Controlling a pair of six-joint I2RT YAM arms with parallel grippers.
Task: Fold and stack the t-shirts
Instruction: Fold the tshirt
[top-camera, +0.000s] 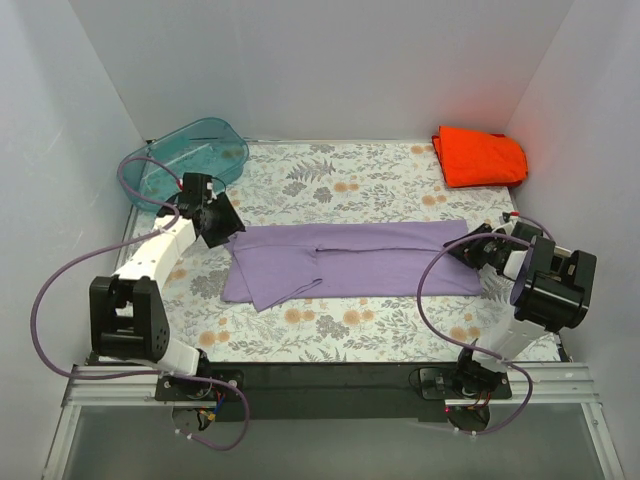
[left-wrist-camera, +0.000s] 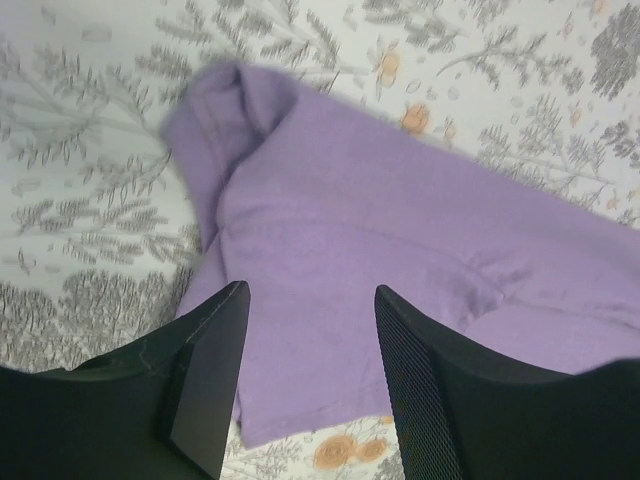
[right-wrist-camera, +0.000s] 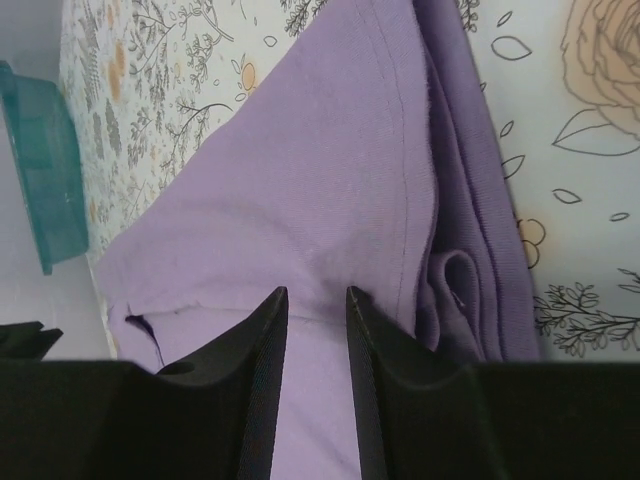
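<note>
The lavender-purple t-shirt lies folded into a long band across the middle of the floral table. My left gripper is open just over its left end, with purple cloth showing between the fingers in the left wrist view. My right gripper hangs over the shirt's right end. In the right wrist view its jaws stand a narrow gap apart, tips down on the cloth beside a hem seam. The orange-red t-shirt lies folded in the back right corner.
A translucent teal tub stands at the back left, behind the left arm, and also shows in the right wrist view. White walls close in the table on three sides. The floral tablecloth shows between the shirts.
</note>
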